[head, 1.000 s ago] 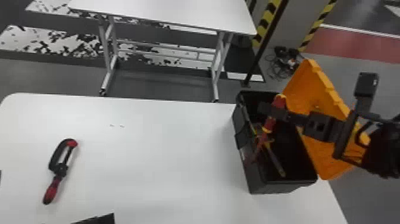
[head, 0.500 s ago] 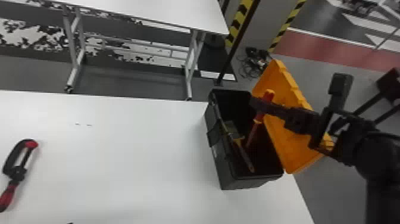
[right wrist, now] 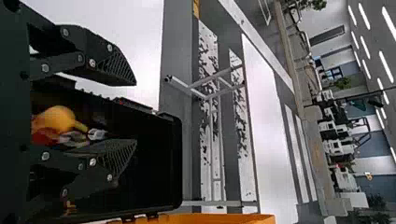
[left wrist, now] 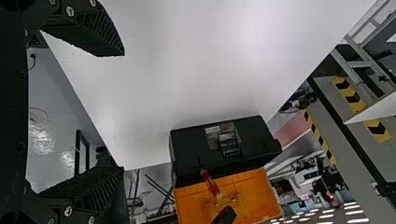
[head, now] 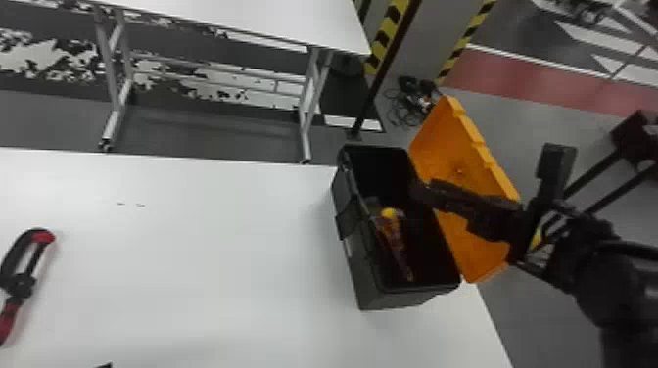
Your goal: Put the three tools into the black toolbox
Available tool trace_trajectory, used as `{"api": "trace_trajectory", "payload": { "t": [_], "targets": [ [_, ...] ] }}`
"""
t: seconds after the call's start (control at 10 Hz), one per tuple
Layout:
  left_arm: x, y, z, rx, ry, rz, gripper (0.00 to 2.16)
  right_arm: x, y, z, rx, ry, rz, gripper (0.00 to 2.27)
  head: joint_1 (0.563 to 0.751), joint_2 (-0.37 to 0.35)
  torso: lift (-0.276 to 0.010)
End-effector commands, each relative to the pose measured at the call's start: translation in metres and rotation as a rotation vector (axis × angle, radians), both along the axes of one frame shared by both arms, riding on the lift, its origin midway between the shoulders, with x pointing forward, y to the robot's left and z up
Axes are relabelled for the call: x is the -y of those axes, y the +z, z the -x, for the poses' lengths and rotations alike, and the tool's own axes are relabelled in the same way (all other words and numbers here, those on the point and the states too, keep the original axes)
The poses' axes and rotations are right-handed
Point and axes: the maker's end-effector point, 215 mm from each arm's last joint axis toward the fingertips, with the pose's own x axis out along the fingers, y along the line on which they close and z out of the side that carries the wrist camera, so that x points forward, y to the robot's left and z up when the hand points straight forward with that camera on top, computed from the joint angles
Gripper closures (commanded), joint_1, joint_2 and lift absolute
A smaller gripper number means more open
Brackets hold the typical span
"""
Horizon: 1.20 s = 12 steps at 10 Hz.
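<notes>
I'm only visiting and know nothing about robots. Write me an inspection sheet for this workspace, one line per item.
Surface: white table, with two small dark marks.
Job's things: toolbox on it, orange lid open; red-and-black tool outside; yellow-and-red tool inside, others hard to count.
Clutter: dark heap on the floor.
End effectors: left end effector open; right end effector open at the toolbox.
Cables: loose cables by the heap.
Surroundings: second table, striped post.
</notes>
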Motion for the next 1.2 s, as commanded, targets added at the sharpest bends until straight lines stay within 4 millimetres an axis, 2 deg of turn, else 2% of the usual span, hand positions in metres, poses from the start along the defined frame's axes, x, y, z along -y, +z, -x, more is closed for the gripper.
{"api": "trace_trajectory", "payload": {
  "t": [0.0,0.1,0.2,0.3,0.4,0.5,0.6,0.7,0.8,0.9,1.1],
  "targets": [
    [0.002,-0.002,0.001,0.000,-0.006,-0.007,0.14,-0.014,-0.002,0.005,0.000,0.010,-0.046,0.05,0.695,-0.350,-0.051],
    [0.001,-0.003,-0.001,0.009,-0.001,-0.022,0.14,-0.025,-0.002,0.014,-0.013,0.020,-0.074,0.06,0.695,-0.350,-0.051],
    [-0.007,-0.007,-0.009,0.050,0.019,-0.069,0.14,-0.048,0.001,0.031,-0.033,0.044,-0.134,0.08,0.695,-0.350,-0.051],
    [-0.014,-0.013,-0.013,0.056,0.033,-0.100,0.14,-0.078,0.006,0.045,-0.029,0.066,-0.209,0.08,0.695,-0.341,-0.051],
    [-0.019,-0.021,-0.016,0.061,0.041,-0.149,0.14,-0.113,0.004,0.053,-0.032,0.085,-0.266,0.09,0.695,-0.292,-0.051],
    [-0.028,-0.030,-0.019,0.062,0.048,-0.223,0.14,-0.144,-0.007,0.062,-0.059,0.114,-0.310,0.10,0.695,-0.227,-0.051],
    [-0.039,-0.040,-0.021,0.057,0.057,-0.303,0.14,-0.163,-0.013,0.070,-0.073,0.132,-0.347,0.10,0.695,-0.151,-0.051],
    [-0.052,-0.050,-0.022,0.050,0.066,-0.381,0.14,-0.177,-0.015,0.080,-0.085,0.153,-0.387,0.10,0.695,-0.078,-0.051],
    [-0.062,-0.059,-0.020,0.037,0.061,-0.445,0.14,-0.185,-0.018,0.087,-0.086,0.165,-0.401,0.10,0.695,-0.043,-0.051],
    [-0.069,-0.062,-0.021,0.035,0.063,-0.493,0.14,-0.189,-0.022,0.093,-0.098,0.169,-0.413,0.10,0.695,0.010,-0.051],
    [-0.086,-0.065,-0.018,0.006,0.075,-0.553,0.13,-0.192,-0.024,0.099,-0.110,0.174,-0.422,0.10,0.695,0.067,-0.051]
  ]
}}
